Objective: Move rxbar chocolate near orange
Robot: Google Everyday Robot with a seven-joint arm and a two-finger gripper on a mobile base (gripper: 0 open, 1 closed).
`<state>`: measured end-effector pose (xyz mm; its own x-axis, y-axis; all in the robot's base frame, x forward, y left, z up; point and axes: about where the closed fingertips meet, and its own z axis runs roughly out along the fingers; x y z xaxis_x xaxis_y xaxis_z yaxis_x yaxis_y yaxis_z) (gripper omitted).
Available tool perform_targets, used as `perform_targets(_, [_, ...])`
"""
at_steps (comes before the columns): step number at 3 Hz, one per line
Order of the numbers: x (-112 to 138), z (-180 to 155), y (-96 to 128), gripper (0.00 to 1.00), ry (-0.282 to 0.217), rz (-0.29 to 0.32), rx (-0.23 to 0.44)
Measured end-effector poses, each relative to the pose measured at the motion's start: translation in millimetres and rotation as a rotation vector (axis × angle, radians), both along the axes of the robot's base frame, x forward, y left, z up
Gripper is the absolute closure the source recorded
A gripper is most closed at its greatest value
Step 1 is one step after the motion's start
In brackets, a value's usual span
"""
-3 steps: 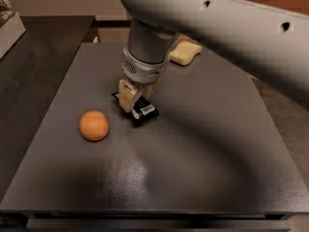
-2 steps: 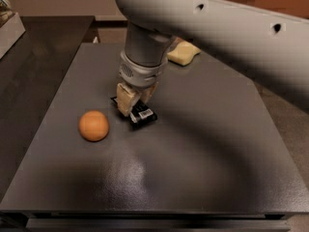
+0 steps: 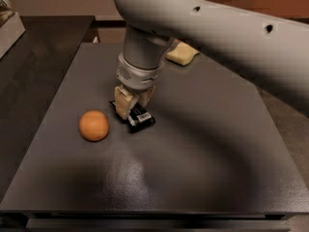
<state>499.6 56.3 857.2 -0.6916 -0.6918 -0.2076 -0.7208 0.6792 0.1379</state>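
gripper (image 3: 134, 102) on bar (image 3: 140, 119) — closure cannot tell | likely light, slick wrapper — pinch long edges | orange (image 3: 94, 125) nearby

dark table (image 3: 203, 168) carries the orange (image 3: 94, 125); just right of the orange, the rxbar chocolate (image 3: 140, 119) sits between the gripper (image 3: 133, 100) fingers; well beyond the orange, a sponge (image 3: 182, 53).

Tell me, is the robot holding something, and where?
Cannot tell whether it is holding anything. The gripper is at the bar's far end, its closure unclear, and the white barcode end sticks out in front.
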Motion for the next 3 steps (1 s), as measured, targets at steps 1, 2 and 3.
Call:
perform_targets(1, [-0.5, -0.1, 0.7, 0.12, -0.001, 0.001, 0.000])
perform_targets(2, [-1.0, -0.3, 1.6, 0.00, -0.002, 0.003, 0.000])
perform_targets(3, [-1.0, -0.3, 1.6, 0.00, -0.002, 0.003, 0.000])
